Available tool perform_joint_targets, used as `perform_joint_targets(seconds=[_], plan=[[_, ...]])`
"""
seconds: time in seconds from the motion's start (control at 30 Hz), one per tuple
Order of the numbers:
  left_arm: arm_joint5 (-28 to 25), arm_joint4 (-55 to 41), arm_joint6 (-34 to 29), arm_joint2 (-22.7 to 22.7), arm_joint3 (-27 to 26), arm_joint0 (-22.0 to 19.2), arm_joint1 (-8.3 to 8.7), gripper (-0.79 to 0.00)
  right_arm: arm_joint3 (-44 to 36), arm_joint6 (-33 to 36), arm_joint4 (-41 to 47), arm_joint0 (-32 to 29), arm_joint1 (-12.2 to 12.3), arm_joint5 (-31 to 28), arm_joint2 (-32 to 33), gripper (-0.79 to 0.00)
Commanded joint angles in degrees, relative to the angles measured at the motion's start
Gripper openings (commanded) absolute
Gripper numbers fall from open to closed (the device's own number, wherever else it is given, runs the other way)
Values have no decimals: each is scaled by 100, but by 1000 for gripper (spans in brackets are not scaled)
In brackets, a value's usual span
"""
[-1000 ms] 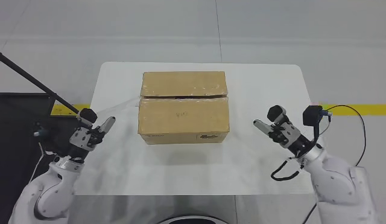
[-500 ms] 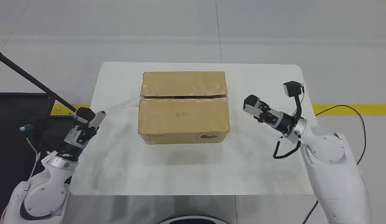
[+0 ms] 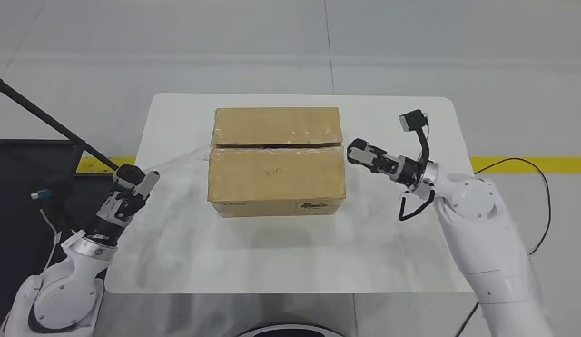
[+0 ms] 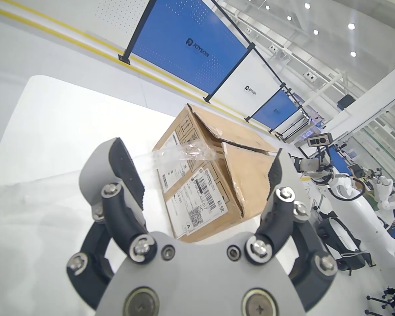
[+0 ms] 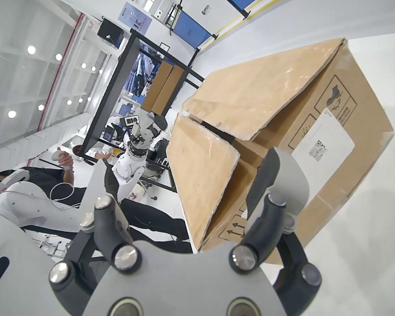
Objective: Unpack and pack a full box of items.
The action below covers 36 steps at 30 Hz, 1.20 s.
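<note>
You have the cardboard box (image 3: 277, 160) mid-frame, your right gripper (image 3: 354, 149) spread wide beside its right end, and your left gripper (image 3: 147, 177) likewise parted at lower left.

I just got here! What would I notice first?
A big cardboard box sits on the table, flaps closed along a ragged seam, clear tape trailing off its left end. The right arm's fingers are open beside its right end; the left arm's fingers are open near the table's left edge.
</note>
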Motion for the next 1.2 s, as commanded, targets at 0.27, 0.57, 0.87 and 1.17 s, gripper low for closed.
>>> perform_joint_targets(seconds=[0.27, 0.57, 0.87, 1.17], plan=[[4, 34, 9, 84, 21, -33, -14, 0, 508, 504, 748, 377, -63, -185, -294, 0], [-19, 46, 12, 125, 17, -47, -24, 0, 438, 1004, 1534, 336, -37, -439, -213, 0], [-110, 271, 48, 238, -37, -96, -34, 0, -415, 1813, 2428, 21, 75, -303, -122, 0], [-206, 817, 142, 386, -86, -108, -43, 0, -1574, 2080, 1484, -426, 382, -38, -354, 0]])
